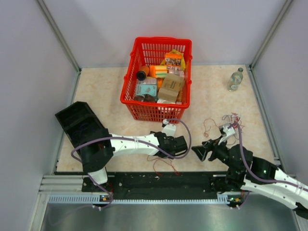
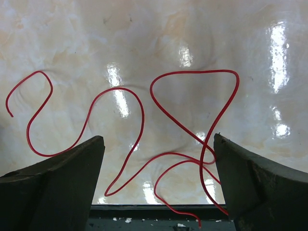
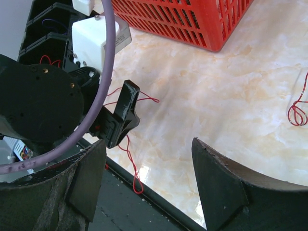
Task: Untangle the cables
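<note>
Cables (image 2: 192,72) under spread left tool (image 2: 158,139)

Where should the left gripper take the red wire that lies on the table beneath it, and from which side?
Probably the single sloping stretch of the red wire, midway between the open fingers of the left gripper. Come straight down from above: the wire lies flat on the table, so nothing can slide under it. Avoid where strands cross.

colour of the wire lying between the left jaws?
The wire is plain red along its whole length; it shows best in the left wrist view.
</note>
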